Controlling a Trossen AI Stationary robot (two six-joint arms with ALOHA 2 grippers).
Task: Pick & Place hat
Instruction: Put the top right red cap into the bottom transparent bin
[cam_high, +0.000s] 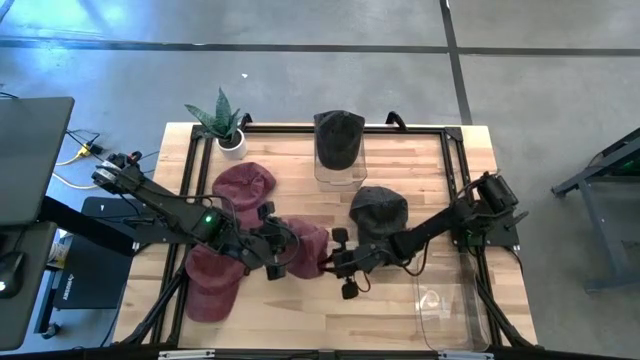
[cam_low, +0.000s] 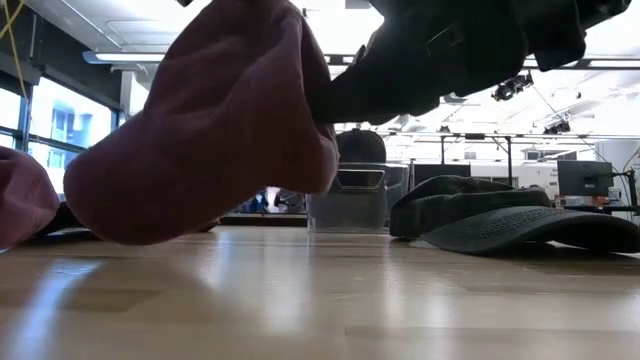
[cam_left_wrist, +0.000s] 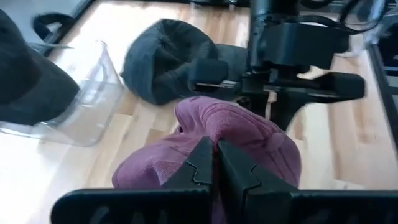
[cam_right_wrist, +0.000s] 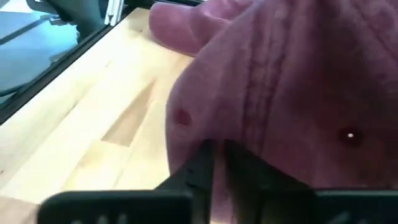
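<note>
A maroon hat (cam_high: 305, 246) hangs above the middle of the table between both grippers; in the low view the hat (cam_low: 215, 130) is clear of the wood. My left gripper (cam_high: 280, 254) comes at it from the table's left and is shut on its cloth. My right gripper (cam_high: 337, 262) comes from the table's right and is closing on the hat's other side. In the left wrist view the right gripper's dark body (cam_left_wrist: 273, 59) stands just behind the hat (cam_left_wrist: 242, 134). My left gripper pinches a raised fold of the maroon hat's crown (cam_left_wrist: 208, 132) between its two shut fingers, coming from the table's left and slanting down. The hat bulges beyond the fingertips and is lifted clear of the table. My right gripper is closing on the hat's cloth at its lower edge (cam_right_wrist: 208, 134) with two fingers that stand almost together, coming nearly level from the table's right. The crown rises beyond the fingers; one layer or several, I cannot tell.
Two more maroon hats (cam_high: 245, 185) (cam_high: 213, 285) lie on the left half. A grey hat (cam_high: 378, 210) lies right of centre. A dark hat (cam_high: 338, 135) sits on a clear container at the back. Another clear container (cam_high: 445, 305) stands near right, a potted plant (cam_high: 225, 125) far left.
</note>
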